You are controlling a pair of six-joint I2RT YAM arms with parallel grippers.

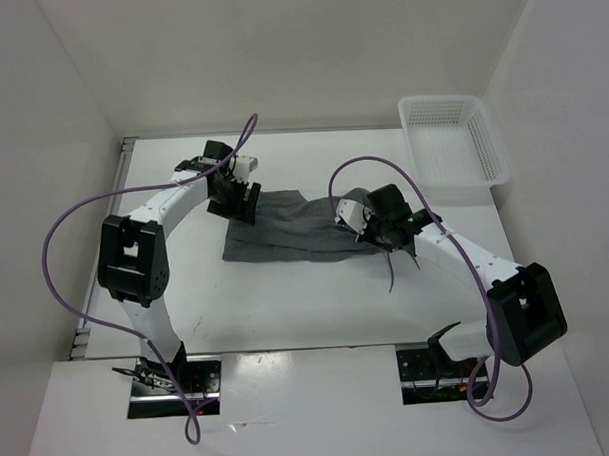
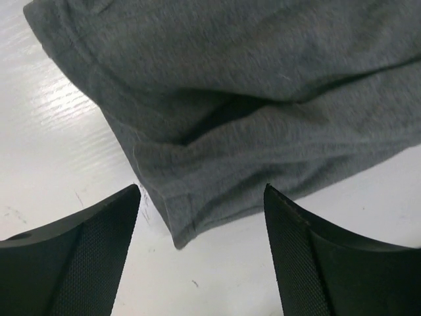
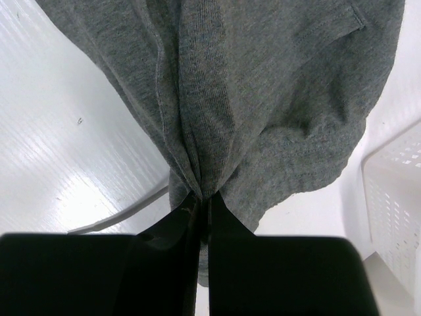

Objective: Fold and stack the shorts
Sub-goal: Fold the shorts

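Shorts [image 1: 285, 229] lie spread at the middle of the table [image 1: 317, 308]; the fabric is soft, light and likely to bunch. Right gripper [image 3: 199, 201] is clamped on a pinched fold. Left gripper [image 2: 200, 191] hovers with jaws wide over a leg hem corner, a suitable grasp point.

plain mid-grey shorts [image 1: 285, 231] on a white table [image 1: 307, 308]; white basket [image 1: 493, 146] (grid of small holes); purple cables [image 1: 367, 160].
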